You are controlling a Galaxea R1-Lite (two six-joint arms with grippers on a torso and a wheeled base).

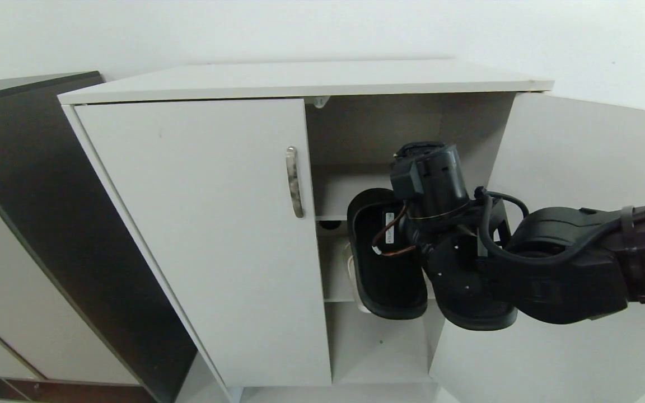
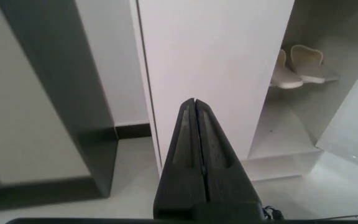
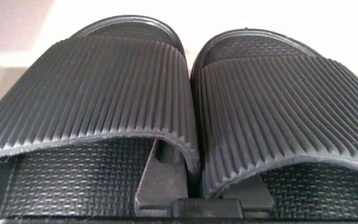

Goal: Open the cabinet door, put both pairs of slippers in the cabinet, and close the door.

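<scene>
Black slippers (image 1: 389, 280), side by side, hang from the right arm in the head view at the open right half of the white cabinet (image 1: 311, 78); its left door (image 1: 199, 235) is closed and its right door (image 1: 574, 184) is swung wide. In the left wrist view, the left tool (image 2: 194, 107) is pressed together before the closed door, and white slippers (image 2: 298, 67) lie inside the cabinet. In the right wrist view, the right tool (image 3: 191, 177) pinches the black slippers at their inner edges, under the ribbed straps.

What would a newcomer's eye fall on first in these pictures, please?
The pair of black slippers clamped in the right gripper, held before the open right half of the cabinet. Next, the white slippers lying on a shelf inside, beside the shut left door.
</scene>
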